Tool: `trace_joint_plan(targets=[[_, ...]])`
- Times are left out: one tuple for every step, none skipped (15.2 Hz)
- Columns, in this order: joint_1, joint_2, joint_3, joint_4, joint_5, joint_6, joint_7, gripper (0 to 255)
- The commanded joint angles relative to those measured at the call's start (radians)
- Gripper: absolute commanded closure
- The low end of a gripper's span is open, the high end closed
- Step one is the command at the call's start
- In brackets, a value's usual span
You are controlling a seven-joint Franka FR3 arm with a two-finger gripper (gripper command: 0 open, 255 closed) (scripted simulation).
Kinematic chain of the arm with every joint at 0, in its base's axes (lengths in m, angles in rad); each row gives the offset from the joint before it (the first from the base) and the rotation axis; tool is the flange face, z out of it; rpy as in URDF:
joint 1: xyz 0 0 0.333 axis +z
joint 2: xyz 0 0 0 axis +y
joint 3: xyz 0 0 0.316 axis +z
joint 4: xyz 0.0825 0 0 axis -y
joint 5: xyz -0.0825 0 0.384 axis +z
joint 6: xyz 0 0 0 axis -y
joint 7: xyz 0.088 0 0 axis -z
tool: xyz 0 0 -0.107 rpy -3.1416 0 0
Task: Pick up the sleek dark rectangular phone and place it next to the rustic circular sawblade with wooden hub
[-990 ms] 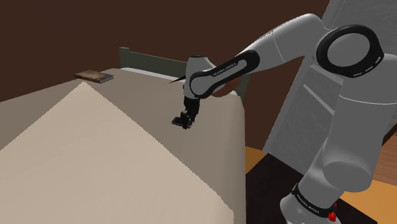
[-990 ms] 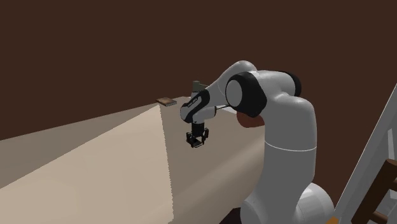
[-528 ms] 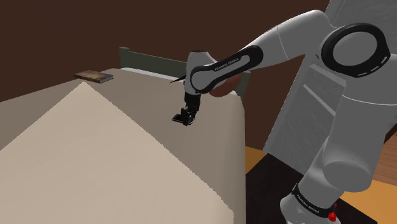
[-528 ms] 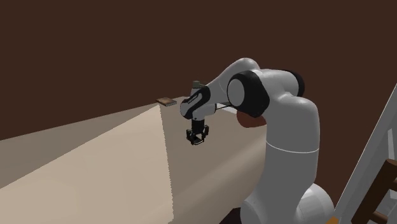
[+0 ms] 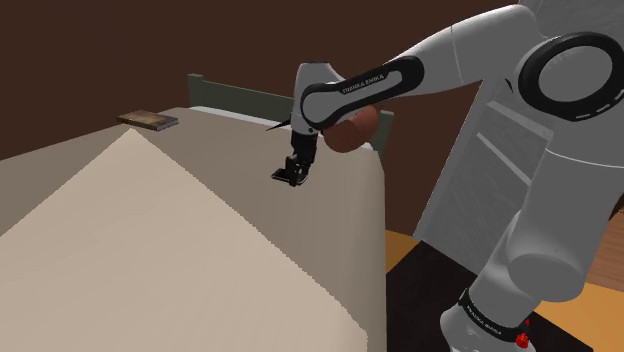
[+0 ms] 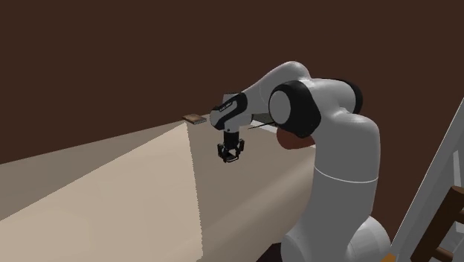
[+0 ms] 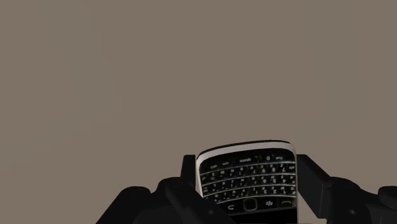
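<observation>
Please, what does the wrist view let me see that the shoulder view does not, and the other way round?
Wrist view: the phone's keyboard and silver rim, clasped between the black fingers. Shoulder view: the white arm, a flat brown thing at the far corner, and a reddish-brown round thing behind the arm. Both: the tool holding the phone over the beige surface.

The white arm [image 5: 430, 60] bends over and reaches down. Its black gripper [image 5: 291, 177] points down (a bit tilted), and the fingers [image 7: 312, 173] squeeze the phone [image 7: 247, 181] between them.
</observation>
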Motion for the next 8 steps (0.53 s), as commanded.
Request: trace_joint_plan(targets=[[0.0, -0.009, 0.0, 0.017, 0.001, -0.026, 0.0, 255], [0.0, -0.014, 0.0, 0.024, 0.002, -0.038, -0.001, 255], [0.0, -0.018, 0.001, 0.032, 0.003, -0.051, -0.001, 255], [-0.001, -0.023, 0.001, 0.04, 0.004, -0.063, -0.002, 255], [-0.001, -0.027, 0.001, 0.048, 0.004, -0.076, -0.002, 255], [-0.001, -0.032, 0.001, 0.057, 0.005, -0.088, -0.002, 255], [-0.001, -0.036, 0.001, 0.065, 0.006, -0.101, -0.003, 255], [-0.001, -0.04, 0.001, 0.074, 0.006, -0.114, -0.003, 255]])
